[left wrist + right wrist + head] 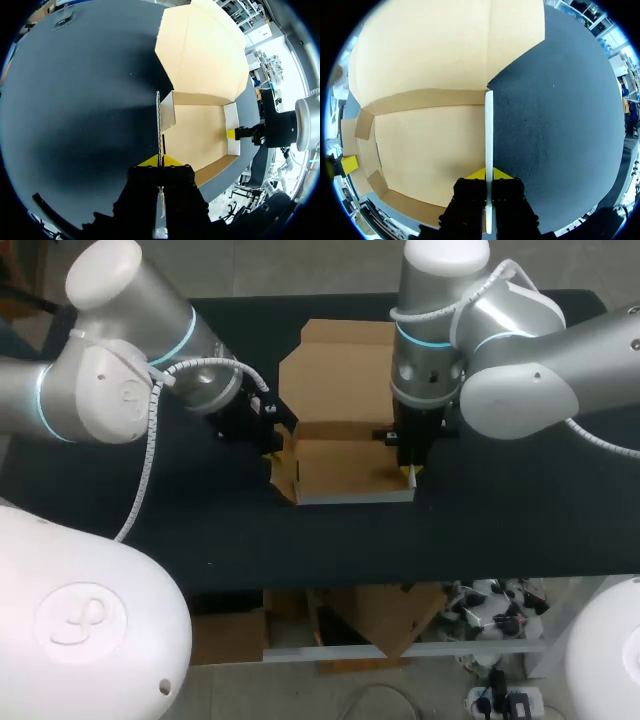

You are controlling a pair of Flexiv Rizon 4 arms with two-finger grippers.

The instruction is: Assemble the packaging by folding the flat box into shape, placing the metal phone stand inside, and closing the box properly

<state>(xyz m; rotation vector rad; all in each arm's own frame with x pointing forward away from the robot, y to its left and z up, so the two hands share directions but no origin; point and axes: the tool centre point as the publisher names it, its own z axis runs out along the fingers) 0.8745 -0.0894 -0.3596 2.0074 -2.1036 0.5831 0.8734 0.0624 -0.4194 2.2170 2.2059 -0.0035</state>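
A brown cardboard box point(345, 465) is lying on the black bench point(500, 530) in the upper middle of the frame. It is folded partway into an open tray, and its broad lid flap point(340, 370) is lying flat behind the tray, toward the top of the frame. The tray's bare cardboard floor point(430, 150) is showing from wall to wall. The left gripper point(272, 448) is sitting at the tray's left edge, its fingers clamping the thin upright left side wall point(159, 120) with one yellow tip on each face. The right gripper point(410, 472) is sitting at the tray's right edge, its fingers pinching the upright right side wall point(489, 130), whose edge is showing white. A low front wall point(355, 497) is running along the tray's lower edge.
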